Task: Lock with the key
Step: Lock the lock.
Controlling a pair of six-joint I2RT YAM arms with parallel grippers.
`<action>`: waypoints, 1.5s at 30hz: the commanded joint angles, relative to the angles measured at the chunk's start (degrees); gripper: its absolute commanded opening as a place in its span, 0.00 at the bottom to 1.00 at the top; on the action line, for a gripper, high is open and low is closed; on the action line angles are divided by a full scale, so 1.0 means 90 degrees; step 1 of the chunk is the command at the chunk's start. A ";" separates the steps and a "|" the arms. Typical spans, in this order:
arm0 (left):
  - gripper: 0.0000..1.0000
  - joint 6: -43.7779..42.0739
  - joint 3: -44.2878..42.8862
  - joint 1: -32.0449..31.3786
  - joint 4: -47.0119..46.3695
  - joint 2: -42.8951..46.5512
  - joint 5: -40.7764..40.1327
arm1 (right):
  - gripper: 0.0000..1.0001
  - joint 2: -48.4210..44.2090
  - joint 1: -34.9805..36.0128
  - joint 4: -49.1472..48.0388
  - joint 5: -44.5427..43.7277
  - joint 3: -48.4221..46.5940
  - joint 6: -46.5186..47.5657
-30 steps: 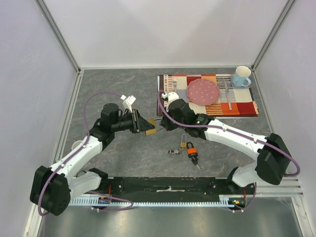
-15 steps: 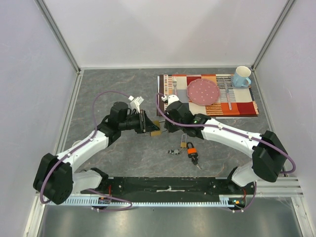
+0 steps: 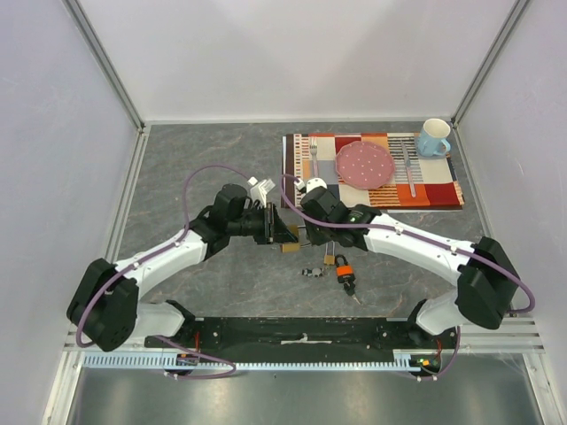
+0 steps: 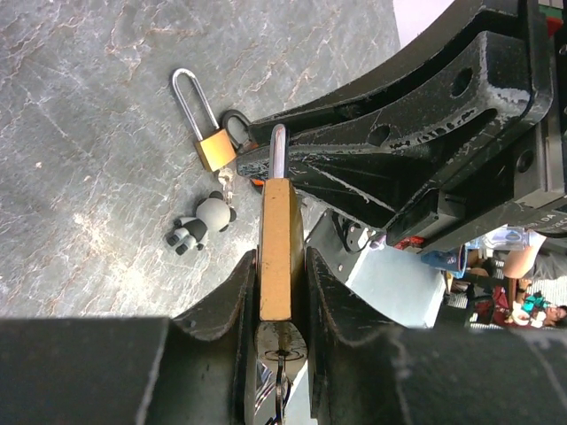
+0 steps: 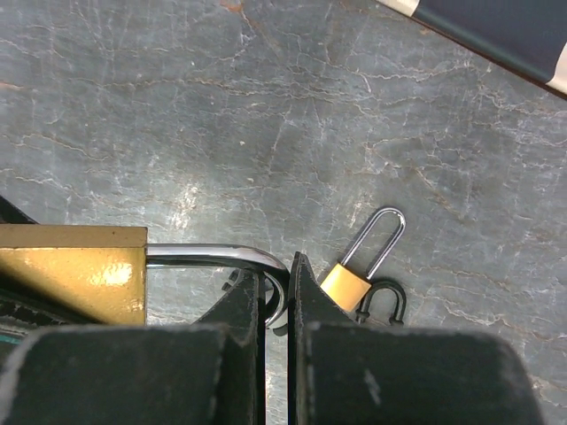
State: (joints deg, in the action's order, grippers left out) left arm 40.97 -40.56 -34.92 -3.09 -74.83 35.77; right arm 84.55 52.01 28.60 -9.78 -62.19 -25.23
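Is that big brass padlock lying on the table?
No, the brass padlock is clamped between the jaws of the left gripper, held above the table.

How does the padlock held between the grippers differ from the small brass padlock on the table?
The held padlock is off the table, body clamped by the left gripper, shackle pinched by the right gripper; the small padlock lies flat on it, untouched. The held padlock's body is long; the small padlock's is short, squarish. Both have brass bodies and silver shackles.
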 commanded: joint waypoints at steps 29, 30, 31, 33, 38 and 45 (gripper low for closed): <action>0.02 -0.0890 0.0267 -0.0271 -0.1033 0.1946 -0.0898 | 0.00 -0.1758 -0.0193 -0.6986 0.6057 0.0094 -0.0575; 0.02 -0.0881 0.0287 -0.0222 -0.1033 0.1966 -0.0859 | 0.00 -0.1768 -0.0212 -0.7006 0.6164 0.0104 -0.0585; 0.02 -0.0861 0.0297 -0.0193 -0.1033 0.1986 -0.0849 | 0.00 -0.1797 -0.0212 -0.7064 0.6194 0.0104 -0.0614; 0.02 -0.0842 0.0317 -0.0144 -0.1024 0.1996 -0.0781 | 0.00 -0.1797 -0.0212 -0.7191 0.6330 0.0133 -0.0711; 0.02 -0.0851 0.0278 -0.0124 -0.1101 0.1937 -0.0693 | 0.00 -0.1690 -0.0203 -0.7611 0.6477 0.0182 -0.1053; 0.02 -0.0773 0.0063 -0.0115 -0.1365 0.1645 -0.0683 | 0.00 -0.1495 -0.0193 -0.7602 0.6526 0.0055 -0.1269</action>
State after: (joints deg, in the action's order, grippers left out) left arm 34.85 -39.22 -32.42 -12.08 -52.84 23.00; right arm 72.44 41.54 -10.09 17.34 -56.58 -18.96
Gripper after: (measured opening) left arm 0.267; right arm 0.041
